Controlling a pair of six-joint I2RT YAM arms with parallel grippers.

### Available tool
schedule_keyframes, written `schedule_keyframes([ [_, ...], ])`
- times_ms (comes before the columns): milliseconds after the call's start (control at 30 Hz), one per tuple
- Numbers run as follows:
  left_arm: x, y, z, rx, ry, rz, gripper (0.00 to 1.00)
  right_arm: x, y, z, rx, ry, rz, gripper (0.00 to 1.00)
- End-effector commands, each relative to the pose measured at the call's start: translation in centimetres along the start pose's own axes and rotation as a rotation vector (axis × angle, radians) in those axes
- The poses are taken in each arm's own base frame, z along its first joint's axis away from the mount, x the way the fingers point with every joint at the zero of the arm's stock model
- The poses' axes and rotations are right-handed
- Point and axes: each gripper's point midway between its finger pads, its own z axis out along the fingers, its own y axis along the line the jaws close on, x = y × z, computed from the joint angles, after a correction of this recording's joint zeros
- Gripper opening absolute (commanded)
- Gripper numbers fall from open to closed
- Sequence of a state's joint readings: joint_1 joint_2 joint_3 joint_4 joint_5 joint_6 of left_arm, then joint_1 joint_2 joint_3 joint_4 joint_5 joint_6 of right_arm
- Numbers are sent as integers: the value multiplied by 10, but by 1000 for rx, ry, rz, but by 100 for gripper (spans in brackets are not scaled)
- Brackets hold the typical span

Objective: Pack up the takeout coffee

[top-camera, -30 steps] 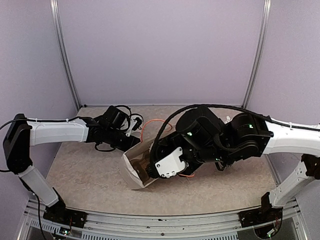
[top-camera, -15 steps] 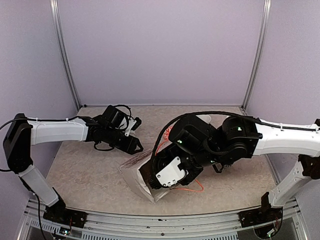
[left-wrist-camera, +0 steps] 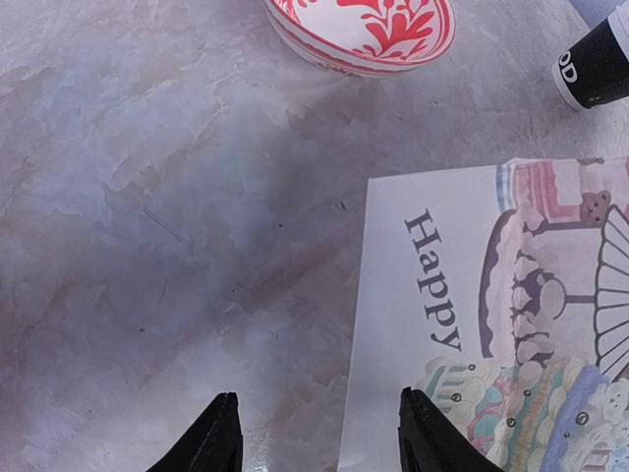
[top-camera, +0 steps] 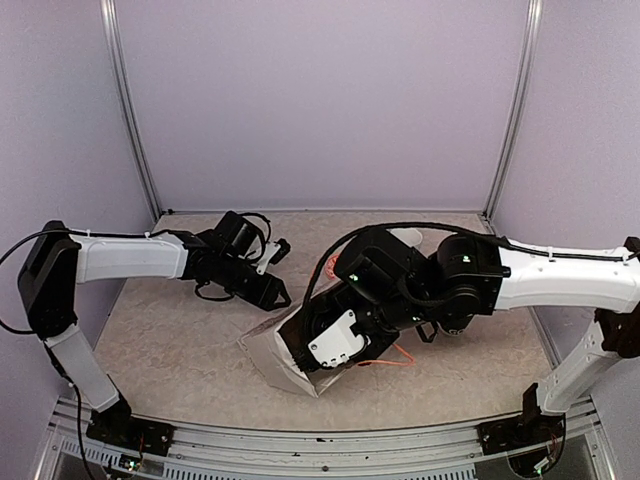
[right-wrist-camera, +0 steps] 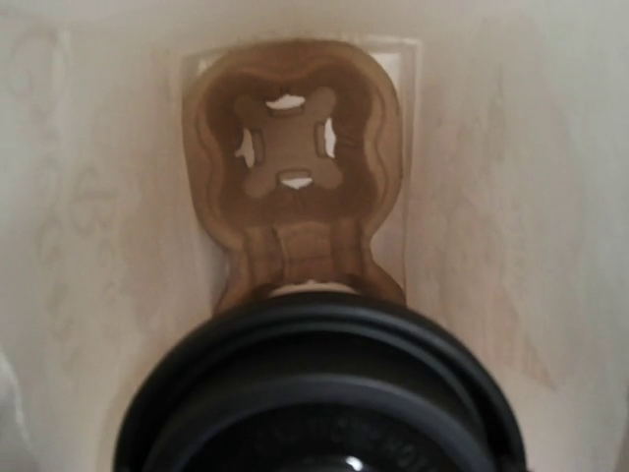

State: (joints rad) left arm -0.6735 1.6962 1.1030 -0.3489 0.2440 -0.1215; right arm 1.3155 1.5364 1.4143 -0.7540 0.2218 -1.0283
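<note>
Right tool (top-camera: 300,345) grips lidded coffee cup (right-wrist-camera: 314,393) inside paper bag (top-camera: 265,352)

The bag (top-camera: 268,352) lies centre-near on the table (top-camera: 170,340), and the right arm (top-camera: 570,275) enters its mouth from the right. Inside, a carrier (right-wrist-camera: 291,177) sits at the closed end, with 1 lidded cup (right-wrist-camera: 314,393) before it. The left gripper (top-camera: 275,297) is just beyond the bag's far-left edge.

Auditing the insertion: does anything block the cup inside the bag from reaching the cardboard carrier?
Nothing visible does. The carrier lies bare at the bottom of the bag, its far slot empty. The cup hides the near slot, so that part cannot be checked.
</note>
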Motion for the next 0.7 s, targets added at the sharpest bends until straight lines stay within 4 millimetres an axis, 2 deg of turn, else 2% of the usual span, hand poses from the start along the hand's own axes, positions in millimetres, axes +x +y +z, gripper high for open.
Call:
schedule_keyframes([
  [0,-21,-2,-17,-12,-43,29,54,-14,-5,-8,-3,-38,10,48],
  [167,-31,3,-41,-73,-81,16,54,-24,-2,-15,-45,-64,22,48],
  [333,-34,9,-64,-112,-121,-2,56,-54,2,-22,-96,-138,17,49],
  [533,-28,18,-71,-138,-123,-15,56,-103,-4,-18,-131,-242,51,49],
  [600,-28,17,-73,-139,-129,-15,56,-109,-4,-17,-138,-251,53,49],
  [667,-28,17,-76,-142,-133,-17,56,-106,-5,-15,-131,-239,58,48],
])
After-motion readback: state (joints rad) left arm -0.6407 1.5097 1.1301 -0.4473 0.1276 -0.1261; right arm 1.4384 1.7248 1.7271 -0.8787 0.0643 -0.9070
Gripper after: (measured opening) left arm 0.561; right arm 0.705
